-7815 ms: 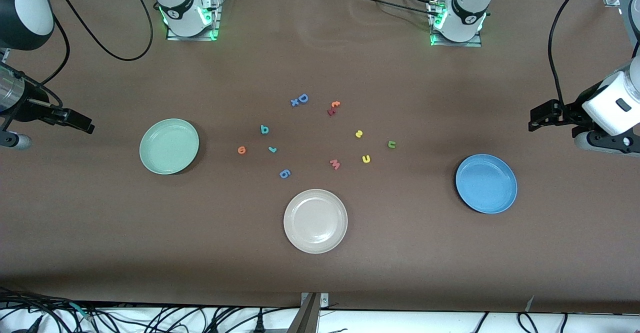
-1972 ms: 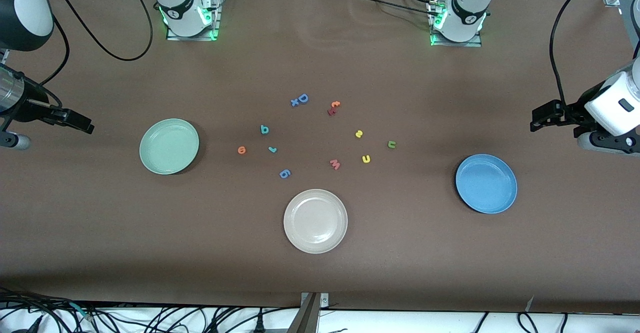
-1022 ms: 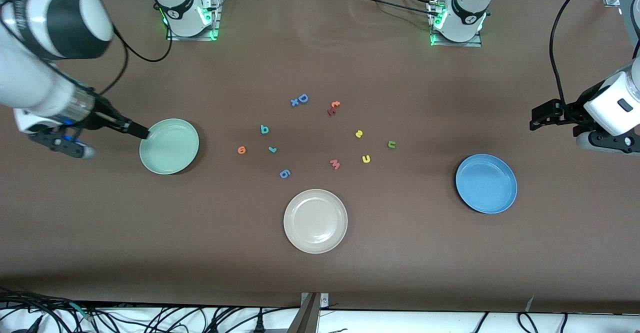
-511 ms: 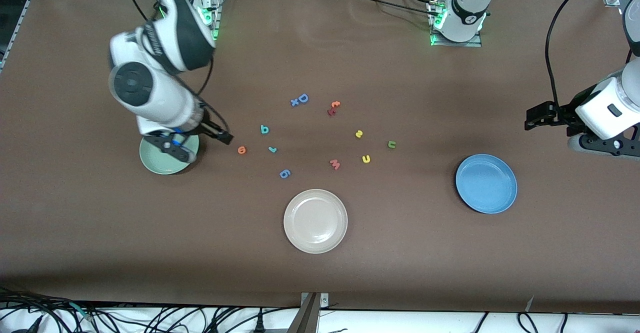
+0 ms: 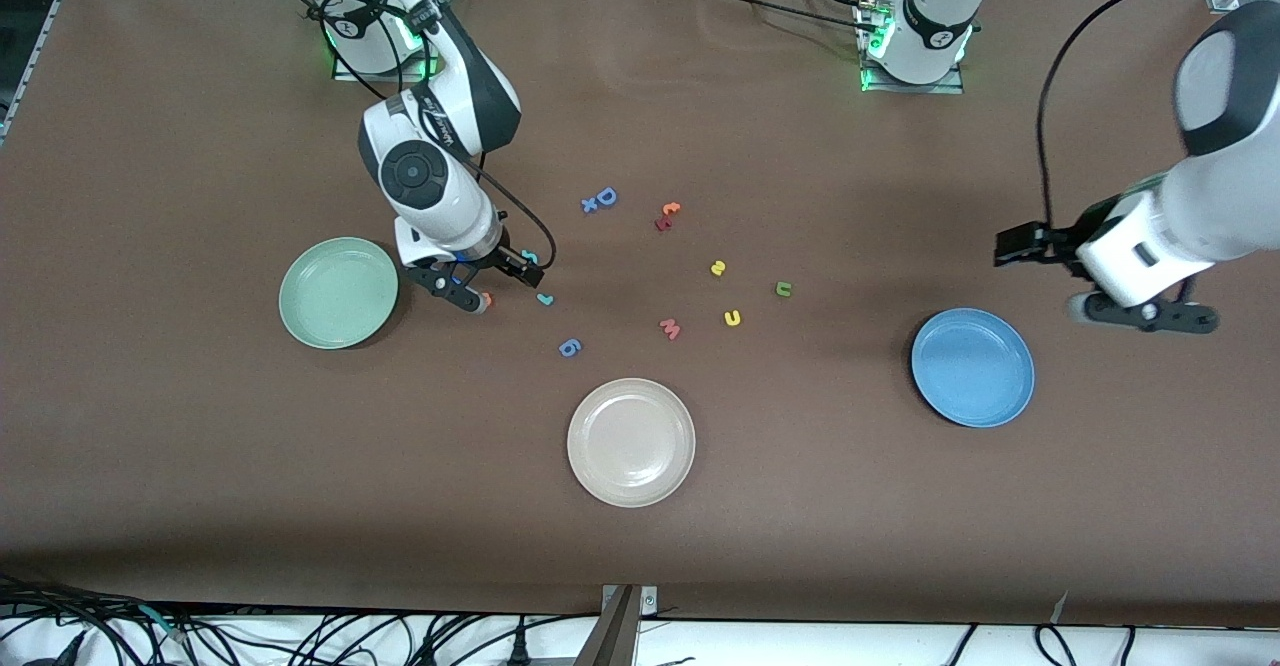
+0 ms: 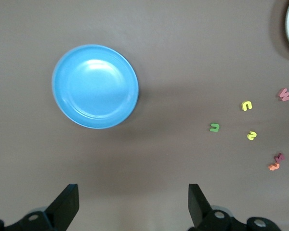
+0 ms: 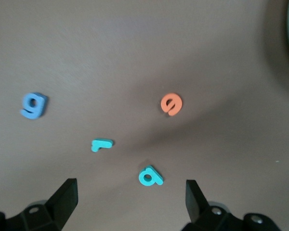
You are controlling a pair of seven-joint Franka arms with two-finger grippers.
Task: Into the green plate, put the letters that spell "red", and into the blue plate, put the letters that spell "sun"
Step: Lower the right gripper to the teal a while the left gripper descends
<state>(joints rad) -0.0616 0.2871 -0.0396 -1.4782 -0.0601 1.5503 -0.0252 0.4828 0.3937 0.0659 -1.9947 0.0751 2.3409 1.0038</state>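
Brown cloth covers the table (image 5: pixel 200 466), with plates and small foam letters spread across it. The green plate (image 5: pixel 338 292) sits toward the right arm's end and the blue plate (image 5: pixel 972 367) toward the left arm's end; both hold nothing. A cream plate (image 5: pixel 631 441) lies between them, nearer the front camera.

The right gripper (image 5: pixel 490 282) hangs with its fingers spread wide and nothing between them, over the table just beside the green plate, above the letters of "red". In the right wrist view the teal "d" (image 7: pixel 150 176), teal "r" (image 7: pixel 102 143) and orange "e" (image 7: pixel 171 103) lie on the cloth close together but apart, with a blue "g" piece (image 7: pixel 33 105) a little way off.

The left gripper (image 5: pixel 1050 266) is over bare cloth near the blue plate, its fingers also wide apart and empty. Its wrist view shows the dark green u/n letter (image 6: pixel 214 127), the yellow u/n letter (image 6: pixel 247 105) and the yellow "s" (image 6: pixel 251 135) lying apart from each other on the cloth, well apart from the blue plate.

A pink "m" (image 5: pixel 670 328) lies beside the yellow u/n letter. A red-orange letter pair (image 5: pixel 666 216) and a blue capital D (image 5: pixel 603 198) lie farther from the front camera than the other letters
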